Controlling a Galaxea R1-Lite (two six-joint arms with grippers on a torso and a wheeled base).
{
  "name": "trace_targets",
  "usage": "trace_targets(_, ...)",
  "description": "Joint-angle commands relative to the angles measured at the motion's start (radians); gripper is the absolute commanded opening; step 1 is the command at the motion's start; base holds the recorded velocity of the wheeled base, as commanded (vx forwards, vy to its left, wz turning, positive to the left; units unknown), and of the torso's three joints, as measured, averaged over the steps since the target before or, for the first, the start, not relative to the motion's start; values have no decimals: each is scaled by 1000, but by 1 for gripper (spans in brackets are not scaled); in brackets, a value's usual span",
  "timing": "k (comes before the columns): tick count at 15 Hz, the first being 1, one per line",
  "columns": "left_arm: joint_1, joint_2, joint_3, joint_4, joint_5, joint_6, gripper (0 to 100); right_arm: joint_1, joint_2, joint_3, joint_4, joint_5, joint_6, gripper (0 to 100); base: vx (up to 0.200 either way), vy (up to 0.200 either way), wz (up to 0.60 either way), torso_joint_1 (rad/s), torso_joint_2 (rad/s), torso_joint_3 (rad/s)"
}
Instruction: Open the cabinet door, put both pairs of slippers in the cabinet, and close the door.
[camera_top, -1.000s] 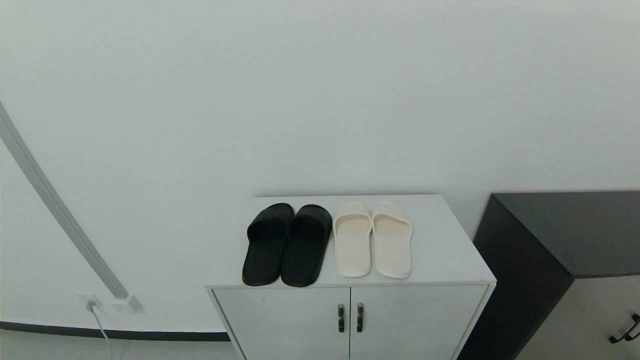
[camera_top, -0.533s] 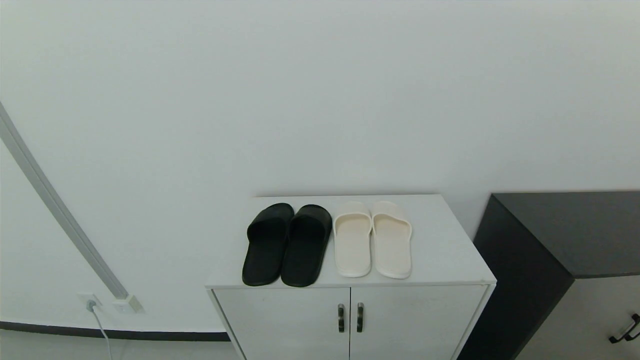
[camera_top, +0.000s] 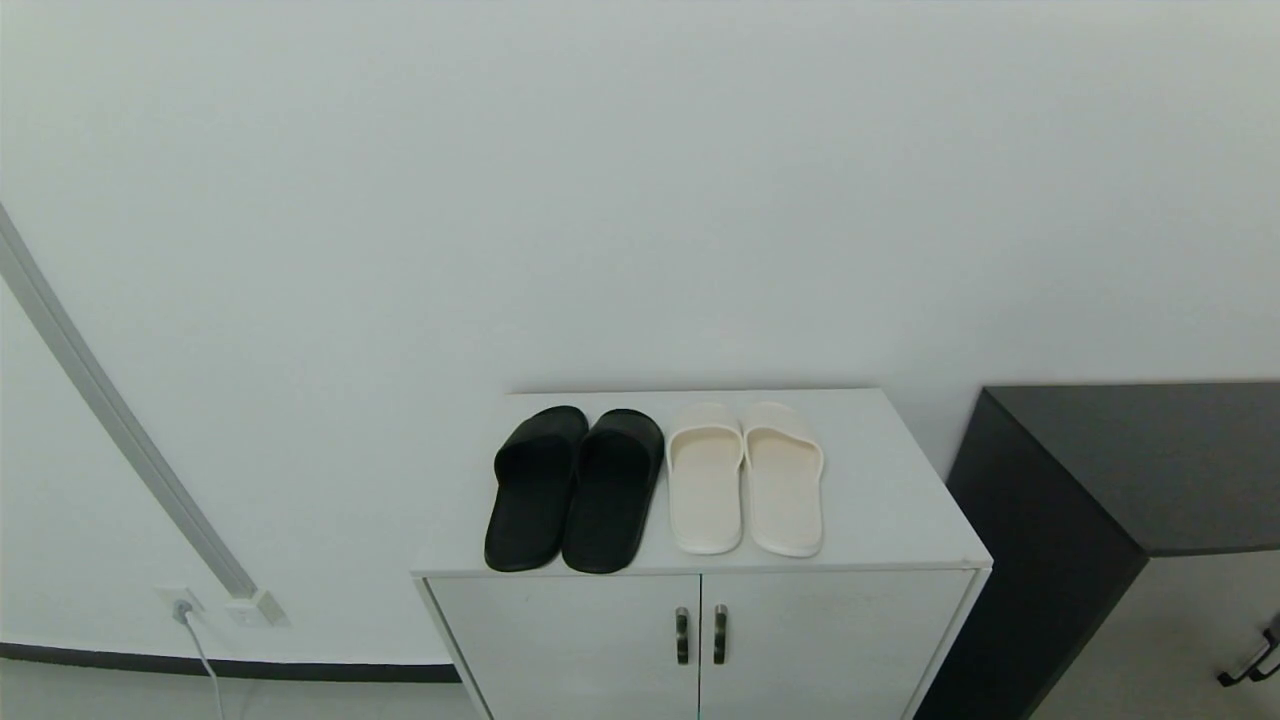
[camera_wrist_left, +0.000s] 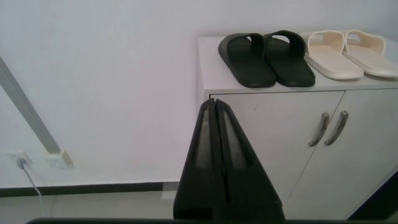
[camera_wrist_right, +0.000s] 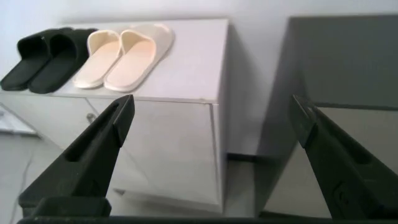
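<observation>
A pair of black slippers (camera_top: 575, 488) and a pair of cream slippers (camera_top: 745, 478) lie side by side on top of a white cabinet (camera_top: 880, 500). Both cabinet doors are closed, with two dark handles (camera_top: 700, 634) at the centre seam. In the left wrist view my left gripper (camera_wrist_left: 216, 102) is shut, its fingers pressed together, a way off in front of the cabinet's left door (camera_wrist_left: 267, 140) and below the black slippers (camera_wrist_left: 267, 57). In the right wrist view my right gripper (camera_wrist_right: 211, 109) is open wide, standing off from the cabinet's right corner (camera_wrist_right: 214, 102); the cream slippers (camera_wrist_right: 121, 53) lie beyond.
A taller dark cabinet (camera_top: 1120, 480) stands right of the white one, with a dark handle (camera_top: 1250, 660) on its front. A white wall is behind. On the left, a grey conduit (camera_top: 110, 410) runs down to a wall socket (camera_top: 180, 603) with a cable.
</observation>
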Motion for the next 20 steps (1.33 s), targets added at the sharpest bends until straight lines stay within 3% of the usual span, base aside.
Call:
trace_targets(1, 0, 1, 0, 0, 2, -1, 0, 258, 444, -16, -270, -132, 77, 100, 0, 0, 0, 0, 0, 0)
trace_targets(4, 0, 1, 0, 0, 2, -2, 0, 473, 656, -112, -398, -330, 170, 100, 0, 0, 0, 0, 0, 0)
trace_targets(11, 0, 1, 0, 0, 2, -2, 0, 677, 992, -409, -398, -575, 233, 100, 0, 0, 0, 0, 0, 0)
trace_targets(15, 0, 1, 0, 0, 0, -2, 0, 677, 1205, -609, -398, -684, 251, 100, 0, 0, 0, 0, 0, 0)
trace_targets(20, 0, 1, 0, 0, 2, -2, 0, 620, 1411, -819, -396, -721, 250, 100, 0, 0, 0, 0, 0, 0)
